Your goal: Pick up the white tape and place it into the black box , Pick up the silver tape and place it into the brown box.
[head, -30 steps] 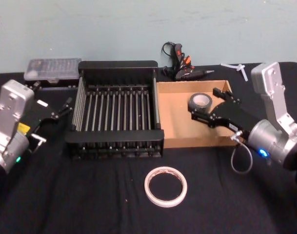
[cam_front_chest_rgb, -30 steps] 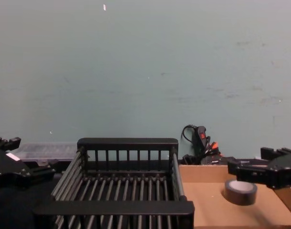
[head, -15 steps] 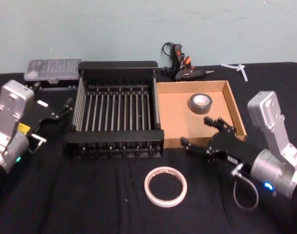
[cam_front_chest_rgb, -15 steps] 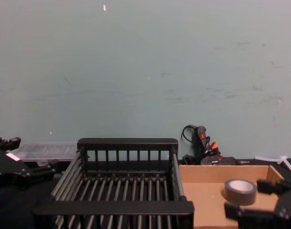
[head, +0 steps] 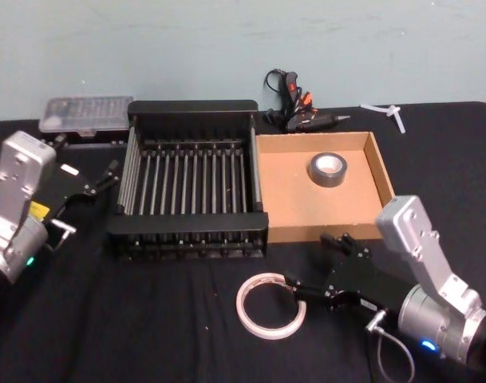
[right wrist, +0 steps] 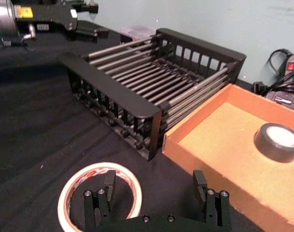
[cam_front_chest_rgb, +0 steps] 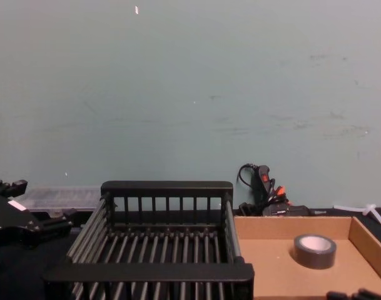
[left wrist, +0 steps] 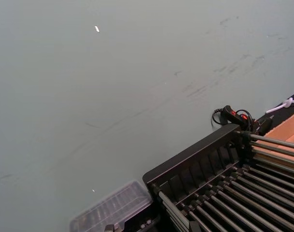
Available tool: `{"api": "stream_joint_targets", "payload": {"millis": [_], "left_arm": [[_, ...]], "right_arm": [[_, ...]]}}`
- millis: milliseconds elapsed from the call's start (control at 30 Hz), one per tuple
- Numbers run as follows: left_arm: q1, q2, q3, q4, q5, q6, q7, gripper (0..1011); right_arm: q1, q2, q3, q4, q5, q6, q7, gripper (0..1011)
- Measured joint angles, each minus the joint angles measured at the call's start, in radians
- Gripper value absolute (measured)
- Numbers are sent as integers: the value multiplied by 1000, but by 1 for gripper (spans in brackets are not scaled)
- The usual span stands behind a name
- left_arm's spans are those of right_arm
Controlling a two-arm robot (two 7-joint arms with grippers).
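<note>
Right end effector [head: 316, 267]: it is being held low over the surface [head: 147, 319], in front of the brown box and just beside the white tape. Its fingers are spread wide and nothing is being gripped. In the right wrist view [right wrist: 155, 191] one finger is seen over the near part of the tape ring and the other is seen off to the side, toward the brown box.

White tape [head: 270, 305]: it is lying flat on the black surface in front of the two boxes, red print being visible on its inner core [right wrist: 99, 192]. It is not being lifted.

Silver tape [head: 327, 169]: it is sitting on its flat side on the floor of the brown box, toward the far part, apart from the walls [cam_front_chest_rgb: 314, 250] [right wrist: 278, 141].

Brown box [head: 278, 199]: it is being kept on the surface, its left wall just beside the black box.

Black box [head: 191, 107]: it is standing left of the brown box, with only its barred floor seen inside.

Left end effector [head: 107, 177]: it is being held at the left of the black box, clear of it, with its fingers parted and nothing between them.

Background: a glue gun [head: 294, 108] is lying behind the boxes, and a clear plastic case [head: 83, 112] is lying behind the left arm.
</note>
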Motion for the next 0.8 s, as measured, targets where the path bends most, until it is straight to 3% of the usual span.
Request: {"api": "stream_joint_targets", "payload": {"millis": [400, 800], "left_arm": [[0, 0, 0, 0, 0, 0, 0, 1001], [0, 0, 0, 0, 0, 0, 0, 1001]], "right_arm": [[4, -30, -31, 33, -59, -6, -12, 1002], [5, -64, -38, 82, -113, -58, -17, 1002]]}}
